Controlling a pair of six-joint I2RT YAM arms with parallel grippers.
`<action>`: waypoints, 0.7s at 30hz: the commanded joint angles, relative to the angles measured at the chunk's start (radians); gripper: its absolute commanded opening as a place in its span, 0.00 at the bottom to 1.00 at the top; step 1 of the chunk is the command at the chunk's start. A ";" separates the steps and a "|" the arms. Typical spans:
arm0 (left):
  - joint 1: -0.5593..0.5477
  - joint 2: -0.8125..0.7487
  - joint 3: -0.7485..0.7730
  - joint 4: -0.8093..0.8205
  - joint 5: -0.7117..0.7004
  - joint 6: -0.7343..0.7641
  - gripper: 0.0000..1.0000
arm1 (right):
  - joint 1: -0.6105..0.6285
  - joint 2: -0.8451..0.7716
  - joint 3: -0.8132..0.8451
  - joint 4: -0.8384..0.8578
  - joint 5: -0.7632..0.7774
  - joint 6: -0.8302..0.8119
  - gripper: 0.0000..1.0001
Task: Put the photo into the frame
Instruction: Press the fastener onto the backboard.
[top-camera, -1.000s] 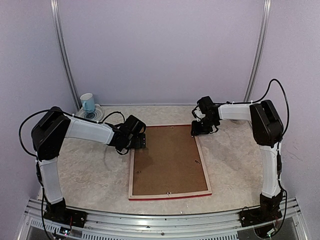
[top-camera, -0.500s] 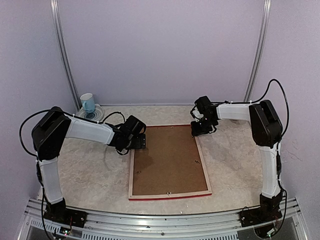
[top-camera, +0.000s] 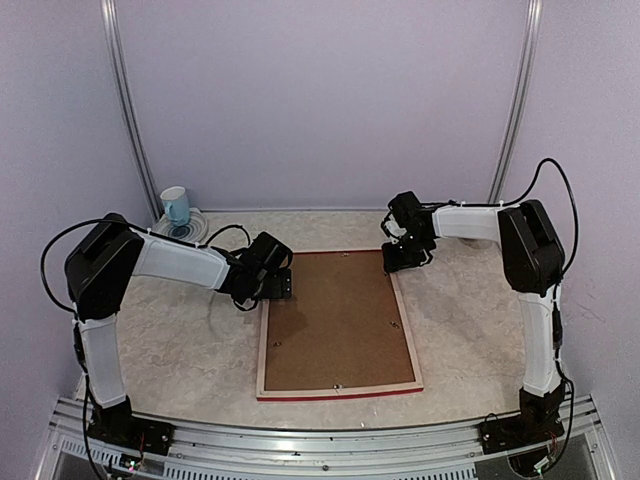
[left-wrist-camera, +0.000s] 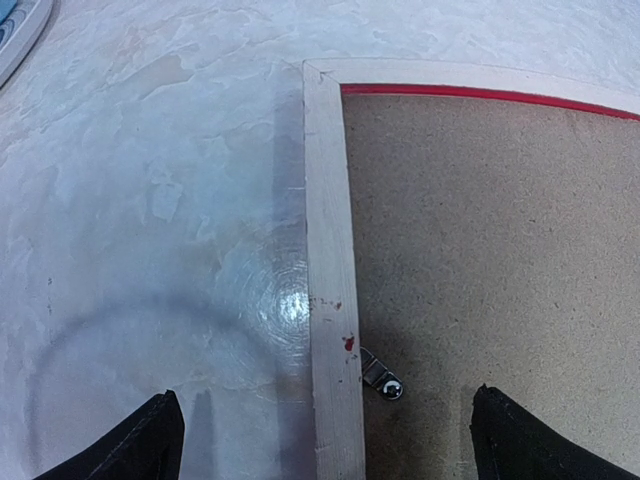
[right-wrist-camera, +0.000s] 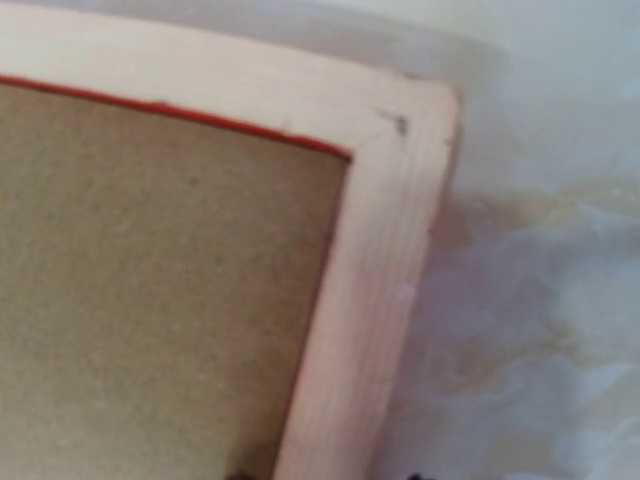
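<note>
The left tool (top-camera: 279, 284) hovers with its 2 fingers spread wide, straddling the left rail of the frame (top-camera: 263, 350) near its upper-left corner, close to a metal clip (left-wrist-camera: 383, 375). The right tool (top-camera: 400, 262) is at the frame's upper-right corner; its fingers are partly apart. The frame lies face down at the centre of the table (top-camera: 170, 340), with the brown backing board (top-camera: 335, 320) facing up.

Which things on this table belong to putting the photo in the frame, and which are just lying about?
Job: frame, lying face down; brown backing board set in it; no photo in sight.
Lying about: blue mug; plate beneath it.
</note>
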 joint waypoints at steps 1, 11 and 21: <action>-0.006 0.006 0.010 0.012 -0.006 -0.004 0.99 | -0.001 -0.020 0.022 -0.029 0.000 0.043 0.42; -0.006 0.000 0.003 0.013 -0.005 -0.009 0.99 | -0.005 -0.011 0.032 -0.020 -0.051 0.060 0.46; -0.008 -0.008 -0.001 0.014 -0.005 -0.008 0.99 | -0.004 0.014 -0.014 -0.023 -0.060 0.049 0.44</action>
